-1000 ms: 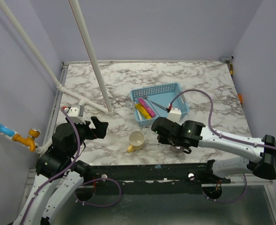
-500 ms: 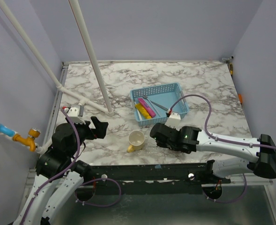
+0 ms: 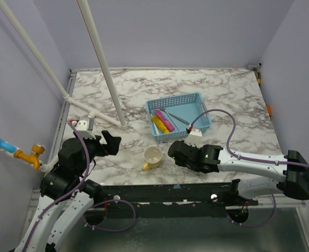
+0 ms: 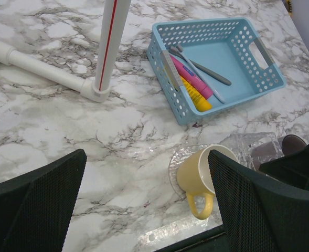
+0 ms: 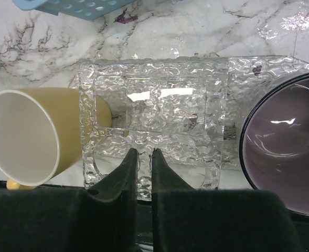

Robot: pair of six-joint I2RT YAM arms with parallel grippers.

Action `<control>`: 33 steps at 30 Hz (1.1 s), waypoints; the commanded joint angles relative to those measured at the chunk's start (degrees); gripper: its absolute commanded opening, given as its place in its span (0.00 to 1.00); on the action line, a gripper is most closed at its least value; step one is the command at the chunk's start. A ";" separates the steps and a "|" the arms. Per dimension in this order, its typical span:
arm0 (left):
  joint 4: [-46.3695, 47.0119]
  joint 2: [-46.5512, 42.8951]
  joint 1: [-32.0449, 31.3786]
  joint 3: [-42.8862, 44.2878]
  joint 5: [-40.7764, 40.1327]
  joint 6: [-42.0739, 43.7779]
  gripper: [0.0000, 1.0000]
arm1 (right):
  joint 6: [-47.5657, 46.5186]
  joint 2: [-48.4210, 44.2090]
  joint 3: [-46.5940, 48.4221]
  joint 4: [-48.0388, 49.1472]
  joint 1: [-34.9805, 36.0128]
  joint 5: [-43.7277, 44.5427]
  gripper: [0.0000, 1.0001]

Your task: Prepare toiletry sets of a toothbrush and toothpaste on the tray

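With the right gripper [image 5: 142,153] narrowed to a thin slit, pinched the near rim of the clear tray [image 5: 154,100], or so judged from embossed plastic showing between the two dark fingers [image 5: 117,184]. Held nothing in the left gripper [image 4: 146,155], jaws spread wide above the marble table [image 4: 54,131] at the near left. Found all four toiletry pieces not on that tray but farther back in the blue basket [image 4: 217,22]: pink tube [image 4: 193,79] and yellow tube [image 4: 196,97] side by side near its left wall, grey brush [image 4: 204,68] and pale blue brush [image 4: 215,94] lying slantwise just right of them. Judged the tubes light and soft, apt to dent or squirm under a hard squeeze, so best taken gently across the flat middle of the body. Judged the brushes light, stiff and thin, lying almost flush on the basket floor, hence awkward to get under. Best pinched from above across the handle near mid-length, away from the basket wall. Saw the yellow mug [image 5: 23,136] against the tray's left end and the purple mug [image 5: 285,142] at its right end, both crowding the landing space. Noted a white pipe [image 4: 109,42] standing left of the basket.
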 commanded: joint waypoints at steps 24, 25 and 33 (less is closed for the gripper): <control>-0.84 -0.48 0.34 -0.13 -1.03 -0.30 0.99 | -0.27 0.52 -5.97 6.55 0.50 0.61 0.00; -0.83 -0.46 0.34 -0.13 -1.02 -0.32 0.99 | -0.63 0.03 -6.14 6.66 0.47 0.41 0.00; -0.84 -0.58 0.34 -0.12 -1.02 -0.26 0.99 | -1.30 -2.12 -5.45 4.27 1.99 1.59 0.00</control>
